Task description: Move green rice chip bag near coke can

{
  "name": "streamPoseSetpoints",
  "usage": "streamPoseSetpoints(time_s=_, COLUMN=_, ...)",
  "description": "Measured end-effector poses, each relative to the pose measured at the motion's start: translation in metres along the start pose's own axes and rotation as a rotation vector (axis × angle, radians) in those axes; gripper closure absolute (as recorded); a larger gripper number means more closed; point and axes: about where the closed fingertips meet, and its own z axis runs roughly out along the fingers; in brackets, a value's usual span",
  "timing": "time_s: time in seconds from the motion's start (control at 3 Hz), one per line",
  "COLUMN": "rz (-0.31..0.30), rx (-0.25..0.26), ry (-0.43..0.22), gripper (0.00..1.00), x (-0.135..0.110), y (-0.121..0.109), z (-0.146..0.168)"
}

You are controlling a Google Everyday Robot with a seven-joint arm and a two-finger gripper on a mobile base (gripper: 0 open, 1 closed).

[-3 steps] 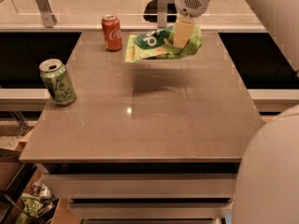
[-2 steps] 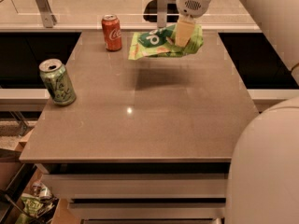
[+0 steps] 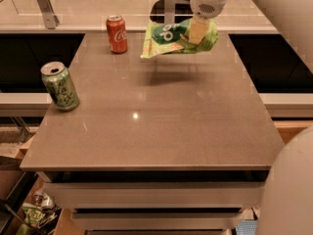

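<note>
The green rice chip bag [image 3: 172, 38] hangs in the air above the far part of the table, its shadow on the tabletop beneath it. My gripper [image 3: 197, 33] comes down from the top and is shut on the bag's right half. The coke can [image 3: 117, 34] stands upright near the table's far left edge, a short way left of the bag and apart from it.
A green can with pale lettering [image 3: 60, 86] stands upright at the table's left edge. The grey table [image 3: 156, 131] has drops on its left and right sides. A counter with metal posts [image 3: 45, 6] runs behind it. My arm fills the right side.
The bag and gripper have shifted a little; the bag's shadow has moved with it. The cans have not moved.
</note>
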Motion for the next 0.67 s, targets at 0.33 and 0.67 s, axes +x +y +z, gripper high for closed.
streamPoseSetpoints(time_s=0.33, rz=-0.02, rx=0.019, ry=0.0, gripper=1.0, x=-0.005, y=-0.008, z=0.015)
streamPoseSetpoints(time_s=0.67, rz=-0.043, rx=0.008, ry=-0.002, gripper=1.0, x=-0.013, y=-0.011, z=0.036)
